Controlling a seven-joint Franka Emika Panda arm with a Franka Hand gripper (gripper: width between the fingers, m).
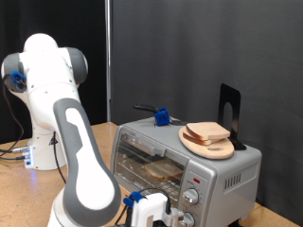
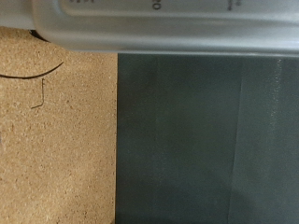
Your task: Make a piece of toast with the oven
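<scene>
Indoors, black curtain (image 1: 189,57), cork tabletop (image 2: 56,140), oven (image 1: 189,170), end effector (image 1: 151,210) grip unclear

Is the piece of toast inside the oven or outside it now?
Inside. A piece of toast lies on the rack behind the glass door of the oven. The gripper is near the knobs.

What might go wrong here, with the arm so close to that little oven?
The gripper sits low by the oven's knobs; a clumsy push could shove the oven. A jolt might slide the board and its bread off the oven's top. The slice inside may burn if left too long.
</scene>
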